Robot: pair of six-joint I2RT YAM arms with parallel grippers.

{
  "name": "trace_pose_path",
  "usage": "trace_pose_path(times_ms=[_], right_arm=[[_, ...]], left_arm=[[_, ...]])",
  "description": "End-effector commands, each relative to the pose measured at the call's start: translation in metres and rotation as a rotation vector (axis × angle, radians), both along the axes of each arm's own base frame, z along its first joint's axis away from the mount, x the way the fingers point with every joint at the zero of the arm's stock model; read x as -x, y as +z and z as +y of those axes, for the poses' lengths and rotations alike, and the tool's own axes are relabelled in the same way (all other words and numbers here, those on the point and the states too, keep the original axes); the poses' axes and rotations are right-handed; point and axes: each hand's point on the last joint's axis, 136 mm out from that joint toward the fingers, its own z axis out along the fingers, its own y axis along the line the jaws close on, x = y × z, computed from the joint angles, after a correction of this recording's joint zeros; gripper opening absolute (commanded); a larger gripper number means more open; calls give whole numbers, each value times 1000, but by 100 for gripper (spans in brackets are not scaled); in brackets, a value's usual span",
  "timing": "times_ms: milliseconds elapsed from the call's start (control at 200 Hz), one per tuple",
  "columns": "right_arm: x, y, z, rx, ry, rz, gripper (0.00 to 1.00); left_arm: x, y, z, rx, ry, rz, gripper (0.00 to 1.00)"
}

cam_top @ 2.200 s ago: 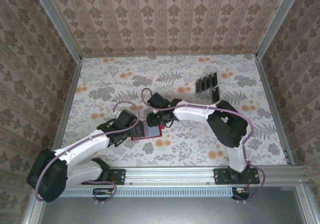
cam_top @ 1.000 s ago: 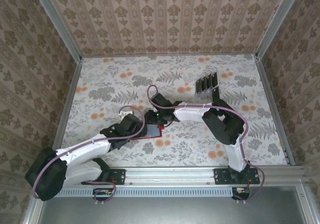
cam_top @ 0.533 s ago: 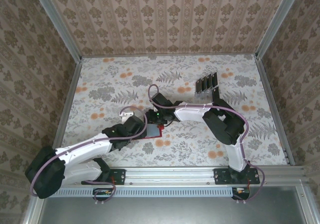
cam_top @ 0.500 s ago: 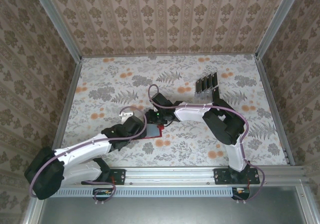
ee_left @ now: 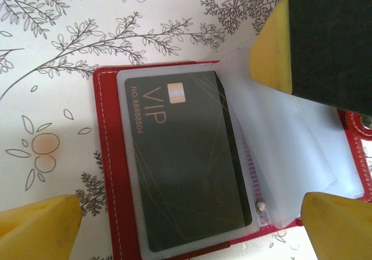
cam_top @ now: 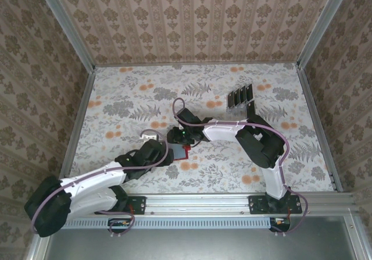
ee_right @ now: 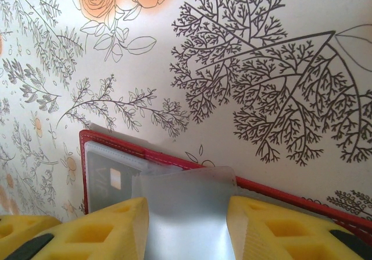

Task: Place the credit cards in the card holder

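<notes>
The red card holder (ee_left: 107,155) lies open on the flowered table, just left of centre in the top view (cam_top: 185,150). One black credit card (ee_left: 186,167) marked VIP sits inside its left clear sleeve. My left gripper (ee_left: 186,231) hovers open above the holder with nothing between its fingers. My right gripper (ee_right: 186,213) is part open around a loose clear sleeve (ee_right: 186,207) of the card holder (ee_right: 116,141), which bows upward between the pads. Its yellow and black finger (ee_left: 308,45) reaches in from the upper right. Several more credit cards (cam_top: 240,96) stand upright at the back right.
A clear slotted rack (cam_top: 243,110) holds the standing cards behind the right arm's elbow. Metal rails and patterned walls border the table on three sides. A small white connector (cam_top: 149,136) sits beside the left wrist.
My left gripper has moved a little to the right, toward the holder. The right gripper has kept still on the sleeve.
</notes>
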Motion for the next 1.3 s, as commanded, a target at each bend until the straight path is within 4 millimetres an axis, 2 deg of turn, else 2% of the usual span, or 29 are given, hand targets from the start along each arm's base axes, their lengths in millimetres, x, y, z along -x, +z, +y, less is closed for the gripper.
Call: trace_pose_path(times_ms=[0,300,575,755,1015,1295], right_arm=[[18,-30,-18,80,-15,88,44],[19,-28,-17,69,-15,86,44],[19,-23,-16,54,-11,84,44],[14,-9,-18,22,-16,63,45],[4,10,-34,-16,-54,29,45],[5,5,-39,-16,-67,37,45]], left_arm=[[-9,11,-14,11,-30,-35,100],[-19,6,-13,-63,-17,-36,100],[-13,-13,-3,-113,4,6,100],[-10,-20,3,-132,19,19,100],[-6,-31,8,-157,27,50,100],[-6,-33,9,-165,31,56,100]])
